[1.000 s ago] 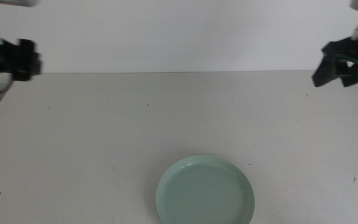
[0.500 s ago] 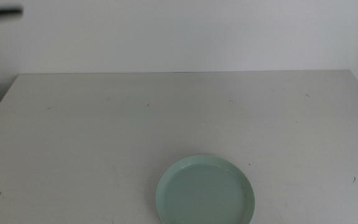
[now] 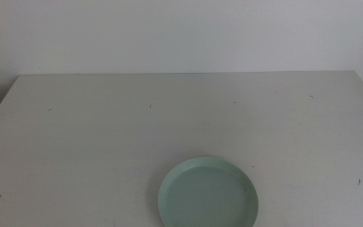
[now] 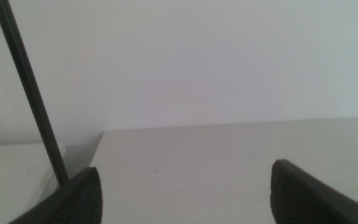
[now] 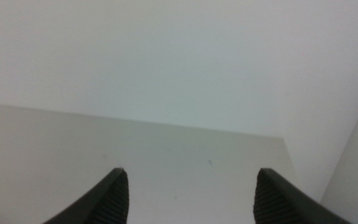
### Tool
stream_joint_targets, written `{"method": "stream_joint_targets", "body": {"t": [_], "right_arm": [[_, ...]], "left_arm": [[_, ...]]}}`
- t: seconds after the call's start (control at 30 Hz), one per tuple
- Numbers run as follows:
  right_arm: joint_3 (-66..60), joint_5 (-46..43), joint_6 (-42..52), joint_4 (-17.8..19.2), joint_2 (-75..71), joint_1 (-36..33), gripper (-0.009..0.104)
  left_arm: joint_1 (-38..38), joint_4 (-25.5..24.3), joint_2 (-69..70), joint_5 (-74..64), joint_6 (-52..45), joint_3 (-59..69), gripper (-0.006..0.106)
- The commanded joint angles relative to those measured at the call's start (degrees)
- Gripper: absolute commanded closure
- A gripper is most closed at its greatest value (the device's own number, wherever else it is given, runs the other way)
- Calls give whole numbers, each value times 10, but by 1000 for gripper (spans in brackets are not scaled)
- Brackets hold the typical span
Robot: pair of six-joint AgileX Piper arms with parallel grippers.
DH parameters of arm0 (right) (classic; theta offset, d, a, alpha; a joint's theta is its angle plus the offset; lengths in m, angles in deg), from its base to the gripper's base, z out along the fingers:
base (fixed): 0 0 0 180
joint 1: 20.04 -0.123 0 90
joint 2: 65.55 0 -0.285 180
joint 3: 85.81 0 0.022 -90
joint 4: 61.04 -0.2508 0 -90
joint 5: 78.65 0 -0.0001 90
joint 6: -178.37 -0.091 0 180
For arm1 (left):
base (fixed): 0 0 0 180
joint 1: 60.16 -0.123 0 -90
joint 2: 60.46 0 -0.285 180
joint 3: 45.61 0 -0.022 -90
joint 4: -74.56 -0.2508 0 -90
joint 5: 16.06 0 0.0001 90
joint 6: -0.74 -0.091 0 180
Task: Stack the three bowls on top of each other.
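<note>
A pale mint green bowl (image 3: 208, 193) sits on the white bench (image 3: 106, 139), close to the bench's near edge and a little to the right of its middle. The bowl is shallow and plate-like with a low rim, it stands upright, and its nearest part runs out of the middle view. Whether any other bowl lies under it cannot be told from this angle; only the one green rim and its flat inside show. A few small dark specks dot the bench surface farther back from the bowl and off to its sides. Beyond the bowl the far edge of the bench meets a plain white wall (image 3: 181, 31).

Neither arm shows in the middle view. The left gripper (image 4: 185, 190) appears only in the left wrist view, raised above a corner of the bench (image 4: 229, 162), with its two dark ribbed fingers (image 4: 82, 196) spread wide apart and nothing between them. A thin dark rod (image 4: 33, 93) slants up just beside that bench corner. The right gripper (image 5: 188, 196) appears only in the right wrist view, likewise above bare bench (image 5: 166, 155) near a corner, its fingers (image 5: 278, 196) set wide apart and holding nothing. The bowl shows in neither wrist view.
</note>
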Motion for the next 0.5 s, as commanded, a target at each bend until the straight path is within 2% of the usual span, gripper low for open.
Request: {"method": "stream_joint_targets", "body": {"t": [0.0, 0.3, 0.47], "right_arm": [[10, -77, 15, -3, -9, 4, 44], [10, -91, 15, -3, -12, 4, 45], [-30, -98, 15, 27, -59, 4, 45]], "left_arm": [[1, 1, -3, 62, 1, -14, 8], [1, 2, -4, 64, 3, -14, 8], [1, 2, 30, 86, 3, 44, 8]]}}
